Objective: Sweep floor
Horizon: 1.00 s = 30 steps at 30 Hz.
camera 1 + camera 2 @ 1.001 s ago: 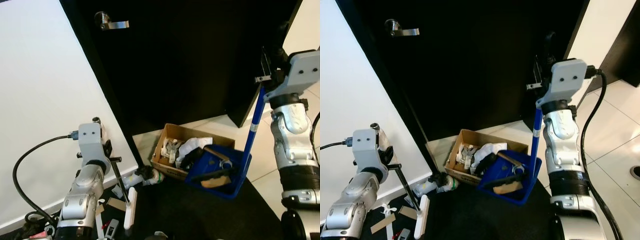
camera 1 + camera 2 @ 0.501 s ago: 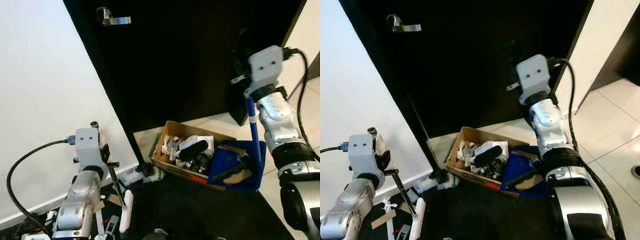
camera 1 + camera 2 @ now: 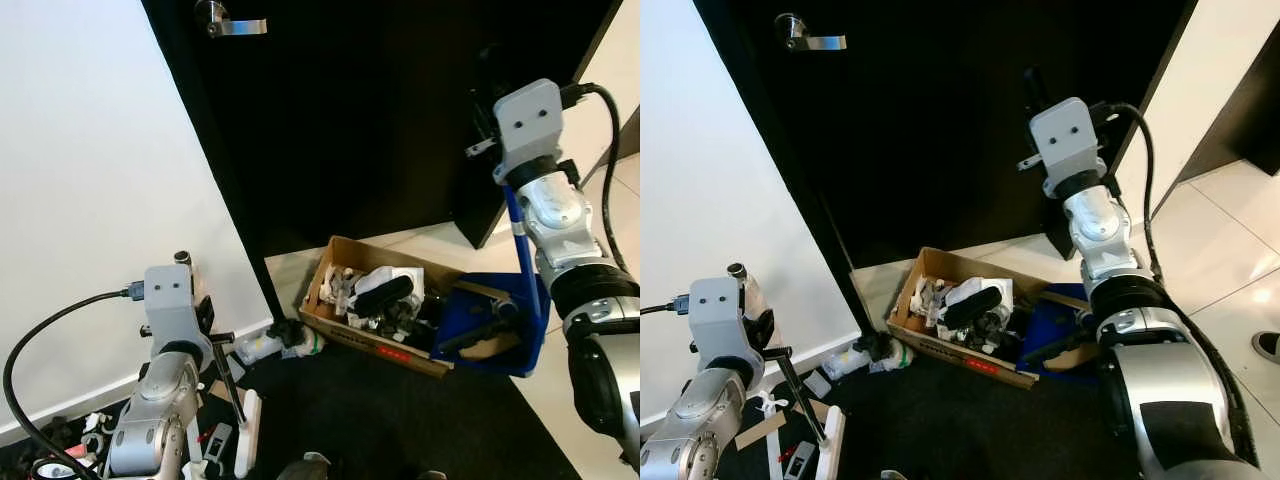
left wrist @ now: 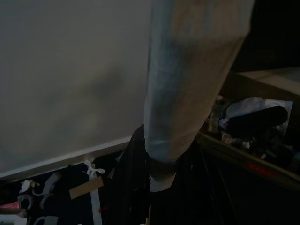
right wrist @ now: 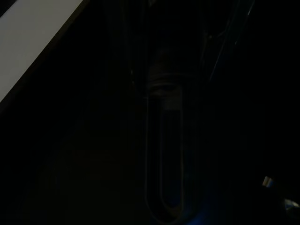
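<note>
Fingers on my right gripper are wrapped round the blue dustpan handle, tipping rubbish into the cardboard box; left gripper grips the broom, so next I'll shake it empty.

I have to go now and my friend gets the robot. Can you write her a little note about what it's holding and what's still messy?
Right gripper: up by the black door, on the long handle of the blue plastic dustpan, which is tipped against the brown cardboard box.
Left gripper: low by the white wall, with the thin black broom stick running down to its white head on the dark mat.
Done: box holds crumpled rubbish.
Left: some still in the dustpan; scraps lie by the wall near the broom.
</note>
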### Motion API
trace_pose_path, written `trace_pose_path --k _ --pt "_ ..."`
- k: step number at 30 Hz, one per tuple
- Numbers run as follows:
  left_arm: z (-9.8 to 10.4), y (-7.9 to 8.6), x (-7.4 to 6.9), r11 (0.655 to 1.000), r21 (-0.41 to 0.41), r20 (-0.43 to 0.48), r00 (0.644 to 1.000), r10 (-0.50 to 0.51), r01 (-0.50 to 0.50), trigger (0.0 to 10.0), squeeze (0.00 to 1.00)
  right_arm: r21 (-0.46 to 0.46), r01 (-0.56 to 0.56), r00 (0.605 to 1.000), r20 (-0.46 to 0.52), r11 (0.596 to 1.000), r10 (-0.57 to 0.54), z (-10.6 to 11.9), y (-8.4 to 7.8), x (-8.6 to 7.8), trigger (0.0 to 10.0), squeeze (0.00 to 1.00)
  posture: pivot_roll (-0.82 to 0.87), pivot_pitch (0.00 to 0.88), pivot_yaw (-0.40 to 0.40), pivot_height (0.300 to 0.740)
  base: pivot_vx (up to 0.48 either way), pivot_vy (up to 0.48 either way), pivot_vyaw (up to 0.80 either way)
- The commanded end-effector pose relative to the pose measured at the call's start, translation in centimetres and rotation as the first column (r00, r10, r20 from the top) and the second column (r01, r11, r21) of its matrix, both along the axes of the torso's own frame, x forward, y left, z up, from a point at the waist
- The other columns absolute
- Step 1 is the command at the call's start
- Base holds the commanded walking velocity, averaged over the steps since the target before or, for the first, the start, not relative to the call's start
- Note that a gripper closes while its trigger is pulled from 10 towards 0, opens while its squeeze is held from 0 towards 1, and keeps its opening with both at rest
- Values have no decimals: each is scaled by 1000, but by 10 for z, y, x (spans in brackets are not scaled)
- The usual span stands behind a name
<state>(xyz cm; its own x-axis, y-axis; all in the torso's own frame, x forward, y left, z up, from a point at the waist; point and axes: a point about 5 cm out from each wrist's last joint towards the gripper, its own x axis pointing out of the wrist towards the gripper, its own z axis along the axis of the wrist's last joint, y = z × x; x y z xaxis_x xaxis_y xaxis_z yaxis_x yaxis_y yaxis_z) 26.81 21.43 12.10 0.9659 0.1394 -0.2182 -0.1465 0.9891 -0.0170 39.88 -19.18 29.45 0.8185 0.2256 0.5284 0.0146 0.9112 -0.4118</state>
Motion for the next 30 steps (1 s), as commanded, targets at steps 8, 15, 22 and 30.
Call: trace_pose_path --k 8,15,22,30 --pt "3 -1 0 1000 3 12 1000 8 -8 10000 0 85 -33 998 59 996 28 23 4 1 10000 0 97 232 60 740 0 0 0" --pt "3 0 -2 1000 2 9 1000 14 -14 10000 0 -73 -4 995 103 997 12 26 10 -1 10000 0 100 234 56 740 0 0 0" --pt "3 0 -2 1000 1 9 1000 13 -13 10000 0 -100 15 994 105 995 -5 24 8 -1 10000 0 97 233 59 740 0 0 0" --pt "3 -1 -1 1000 0 11 1000 8 -8 10000 0 47 1 997 78 999 -5 26 -1 0 10000 0 95 232 63 740 0 0 0"
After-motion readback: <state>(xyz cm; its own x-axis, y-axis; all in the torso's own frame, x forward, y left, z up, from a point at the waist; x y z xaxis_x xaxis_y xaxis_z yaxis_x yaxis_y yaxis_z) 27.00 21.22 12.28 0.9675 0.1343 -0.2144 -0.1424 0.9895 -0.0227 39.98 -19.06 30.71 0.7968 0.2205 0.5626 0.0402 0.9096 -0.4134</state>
